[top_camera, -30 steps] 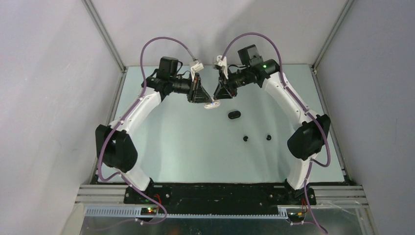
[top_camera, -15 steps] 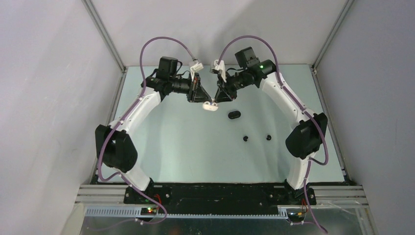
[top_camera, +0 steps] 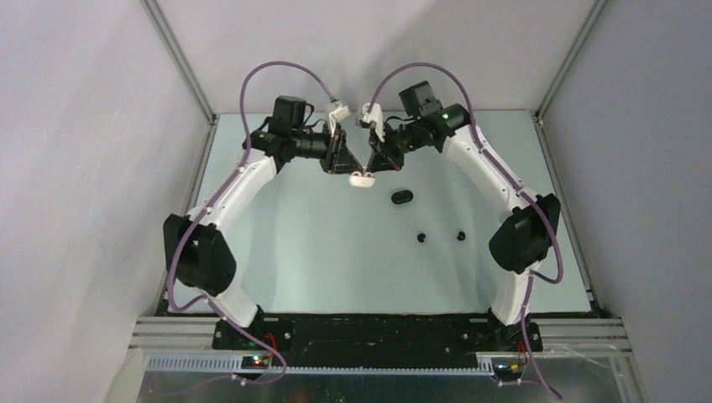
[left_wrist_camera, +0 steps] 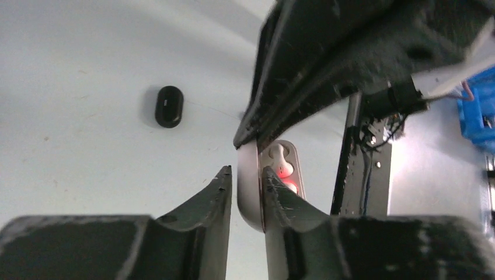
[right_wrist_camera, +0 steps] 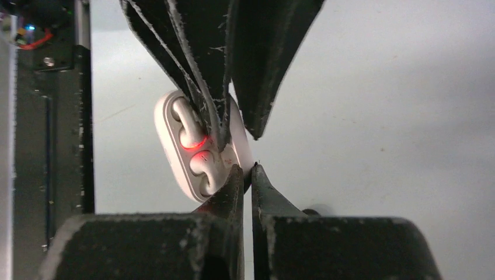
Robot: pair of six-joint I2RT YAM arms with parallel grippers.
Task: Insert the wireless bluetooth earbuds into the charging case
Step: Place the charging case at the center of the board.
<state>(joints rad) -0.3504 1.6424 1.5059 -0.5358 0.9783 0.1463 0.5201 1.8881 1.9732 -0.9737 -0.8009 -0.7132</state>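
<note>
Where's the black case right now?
Top view: the black case lies on the table right of centre, just beyond the two black earbuds, near the white case.

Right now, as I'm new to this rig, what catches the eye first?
The open white pill-shaped charging case, glowing red inside, is pinched by the right arm's fingers at the far centre of the pale table. Right of it lies a black pill-shaped case, with two tiny black earbuds nearer.

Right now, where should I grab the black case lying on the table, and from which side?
Pinch the black case across its short width at mid-length, coming straight down. It lies flat on the table, a pill shape: its long sides offer a steady hold, while its rounded ends would likely slip.
</note>
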